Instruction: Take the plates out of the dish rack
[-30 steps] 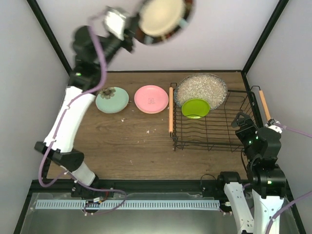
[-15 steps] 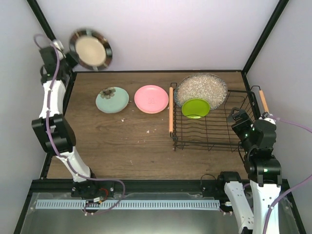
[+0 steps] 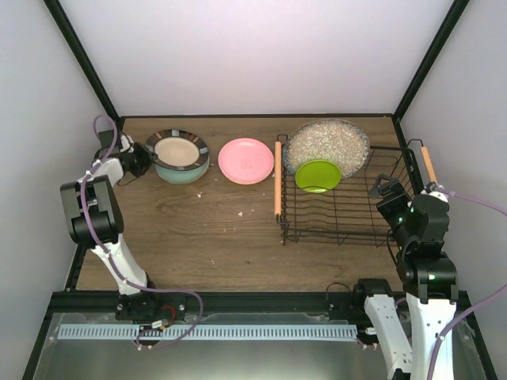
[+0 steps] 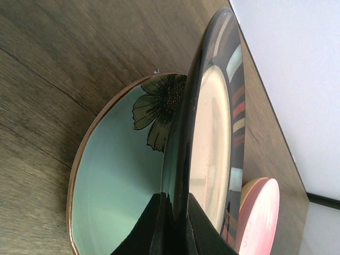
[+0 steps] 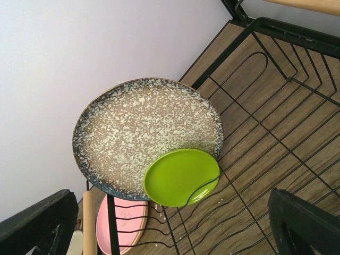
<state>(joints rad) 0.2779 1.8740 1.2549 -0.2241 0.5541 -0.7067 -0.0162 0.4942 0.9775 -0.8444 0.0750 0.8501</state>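
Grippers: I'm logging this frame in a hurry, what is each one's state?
Left gripper: shut on the brown-rimmed cream plate, over the mint plate.
Right gripper: open, holding nothing.

Table [image 3: 206,229]: dark wood-grain top. Walls [image 3: 253,55]: pale lilac, at 9, 12 and 3 o'clock. Frame posts [image 3: 82,59]: 2, black, at 11 and 1 o'clock.

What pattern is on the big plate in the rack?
Speckled grey plate, clearest in the right wrist view.
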